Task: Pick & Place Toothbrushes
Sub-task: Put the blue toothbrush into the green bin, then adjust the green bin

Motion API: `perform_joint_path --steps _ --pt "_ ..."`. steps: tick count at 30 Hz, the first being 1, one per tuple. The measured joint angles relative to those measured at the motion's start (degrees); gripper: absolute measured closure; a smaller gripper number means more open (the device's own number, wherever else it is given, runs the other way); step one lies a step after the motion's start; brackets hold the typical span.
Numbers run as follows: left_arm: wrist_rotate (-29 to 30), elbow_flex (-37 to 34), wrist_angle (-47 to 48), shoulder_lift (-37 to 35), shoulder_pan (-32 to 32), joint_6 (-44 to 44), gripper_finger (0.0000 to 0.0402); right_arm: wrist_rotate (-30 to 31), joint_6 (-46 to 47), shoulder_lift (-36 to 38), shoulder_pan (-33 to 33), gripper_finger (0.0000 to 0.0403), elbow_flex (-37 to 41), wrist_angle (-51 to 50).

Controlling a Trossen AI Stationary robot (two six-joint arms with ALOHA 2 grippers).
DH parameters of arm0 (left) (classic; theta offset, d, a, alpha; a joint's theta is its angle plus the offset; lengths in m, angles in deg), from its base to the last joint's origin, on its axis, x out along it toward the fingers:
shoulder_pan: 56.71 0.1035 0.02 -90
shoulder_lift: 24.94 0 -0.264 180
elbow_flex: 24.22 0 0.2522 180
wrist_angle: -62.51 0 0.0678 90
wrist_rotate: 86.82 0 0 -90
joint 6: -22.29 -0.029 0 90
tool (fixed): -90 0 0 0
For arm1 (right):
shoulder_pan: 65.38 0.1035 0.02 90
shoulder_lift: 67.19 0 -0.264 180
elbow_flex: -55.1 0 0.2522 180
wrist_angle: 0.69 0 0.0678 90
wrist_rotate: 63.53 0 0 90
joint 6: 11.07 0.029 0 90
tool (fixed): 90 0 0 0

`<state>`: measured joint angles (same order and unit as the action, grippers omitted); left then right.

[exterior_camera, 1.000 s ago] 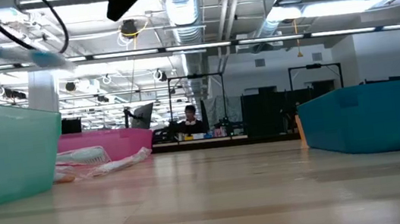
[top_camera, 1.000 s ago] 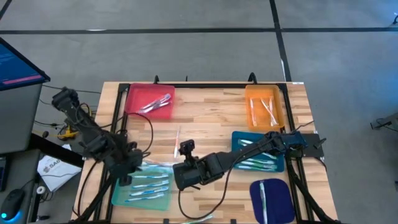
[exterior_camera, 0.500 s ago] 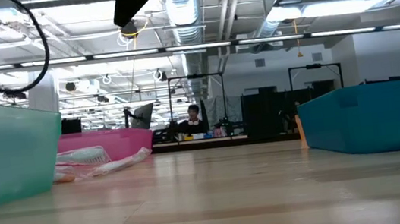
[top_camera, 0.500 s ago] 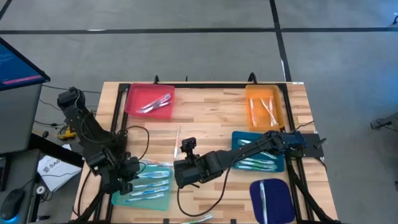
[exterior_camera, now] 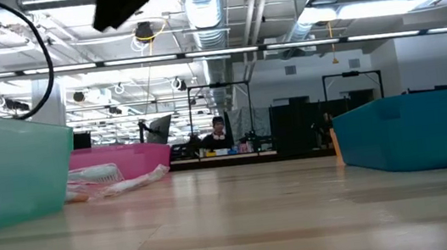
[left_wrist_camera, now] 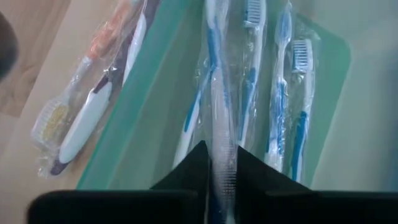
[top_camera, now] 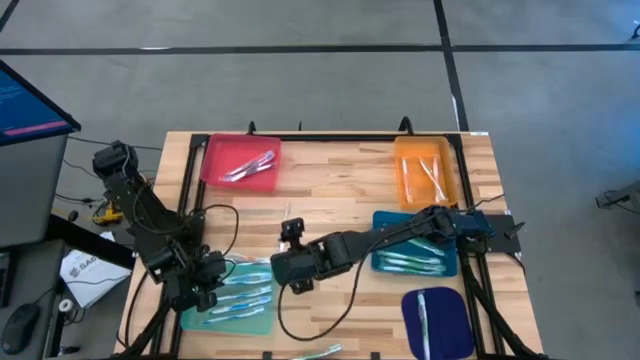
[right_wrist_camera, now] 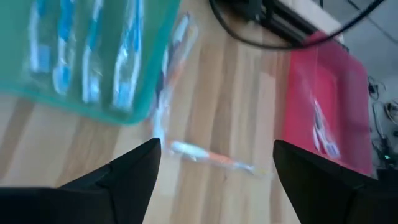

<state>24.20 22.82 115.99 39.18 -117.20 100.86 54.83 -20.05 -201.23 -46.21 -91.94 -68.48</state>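
Clear-wrapped white-and-blue toothbrush pinched between the left gripper fingers, long axis running straight ahead over the translucent teal plastic tray, alongside the brushes already there; right gripper spread wide over a wrapped orange-and-white toothbrush lying crosswise on the wooden table.

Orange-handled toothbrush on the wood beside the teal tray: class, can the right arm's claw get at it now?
Probably yes: the right claw hangs open above the toothbrush, uncovered on bare wood outside the teal tray.

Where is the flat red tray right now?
In the high view, the flat red tray sits at the table's far left corner, well beyond the teal tray.
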Motion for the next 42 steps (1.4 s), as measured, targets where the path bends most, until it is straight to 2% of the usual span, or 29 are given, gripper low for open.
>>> perform_joint_path --steps 11,14,18,21,25,27,31,36,39,42 --pt "-1.0 -0.1 -0.3 0.0 0.2 0.2 0.0215 0.0 1.2 0.0 0.9 0.0097 1.2 3.9" --pt "-1.4 -0.1 -0.4 -0.6 0.2 -0.1 0.0193 0.0 0.6 -0.1 0.9 0.0097 3.5 6.8" --pt "-0.2 -0.1 -0.8 -2.5 0.2 -1.6 0.0182 -0.4 0.6 -0.1 1.1 0.0097 4.1 8.7" --pt "3.8 -0.1 -1.3 -4.5 0.2 -3.2 0.0184 -0.5 0.4 -0.1 1.2 0.0097 4.1 10.3" --pt "14.7 -0.1 -1.2 -6.7 1.0 -8.2 0.0198 -0.2 0.9 -0.1 1.5 0.0097 4.1 13.0" --pt "16.6 -0.1 -1.0 -6.8 3.4 -11.0 0.0206 -0.1 1.3 0.0 2.0 0.0097 5.9 19.1" --pt "18.3 -0.1 0.3 -6.8 10.2 -15.3 0.0222 0.0 1.4 1.7 2.5 0.0097 14.8 32.6" --pt "16.4 -0.1 4.7 -7.3 20.0 -18.7 0.0257 0.0 2.9 10.2 3.2 0.0097 30.9 51.2" --pt "11.3 -0.7 6.4 -7.5 25.8 -21.9 0.0289 -0.4 3.9 15.9 3.7 0.0097 42.8 62.2" --pt "4.0 -2.6 5.3 -7.5 30.7 -26.6 0.0329 -4.2 4.0 20.1 4.4 0.0097 51.5 72.7"
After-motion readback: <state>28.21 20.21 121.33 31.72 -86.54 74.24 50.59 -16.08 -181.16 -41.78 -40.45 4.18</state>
